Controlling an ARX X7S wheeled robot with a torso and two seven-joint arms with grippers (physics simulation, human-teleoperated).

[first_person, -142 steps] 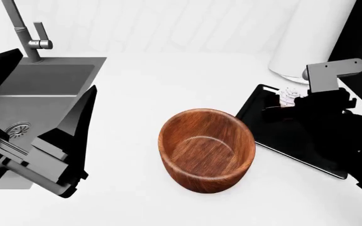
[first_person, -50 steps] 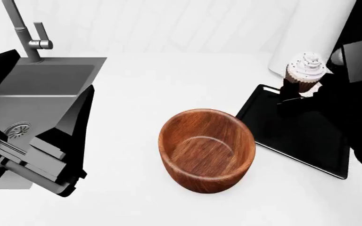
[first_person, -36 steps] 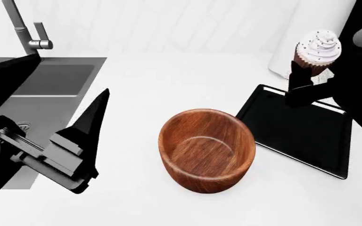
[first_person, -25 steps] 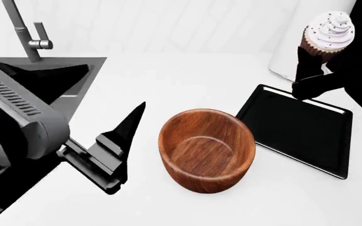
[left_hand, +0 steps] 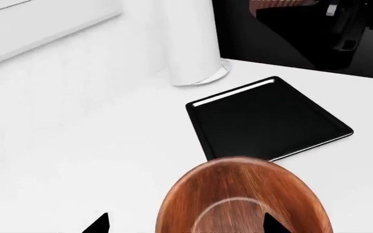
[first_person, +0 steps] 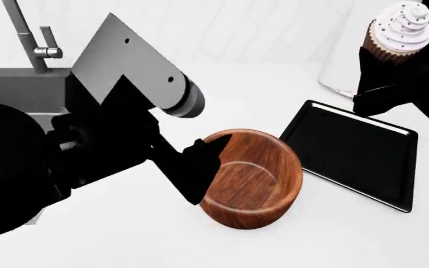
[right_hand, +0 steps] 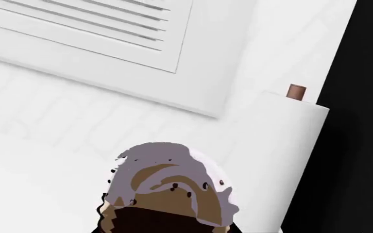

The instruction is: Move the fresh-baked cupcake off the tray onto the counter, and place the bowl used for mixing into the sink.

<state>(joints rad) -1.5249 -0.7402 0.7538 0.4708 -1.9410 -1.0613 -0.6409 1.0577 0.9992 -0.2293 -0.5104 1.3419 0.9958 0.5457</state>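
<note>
**Jaws pinch the cupcake aloft; the other pair straddles the bowl rim**

The right gripper (first_person: 382, 78) pinches the cupcake (first_person: 399, 30) by its brown wrapper, held high above the far end of the black tray (first_person: 348, 159) — clear of it. The left gripper (first_person: 199, 159) is spread, its dark fingertips (left_hand: 274, 224) showing either side of the wooden bowl (first_person: 252, 178), one inside the rim. The bowl sits on the white counter (first_person: 237, 100) between tray and sink (first_person: 20, 89). A white roll (left_hand: 190, 43) stands behind the tray.
</note>
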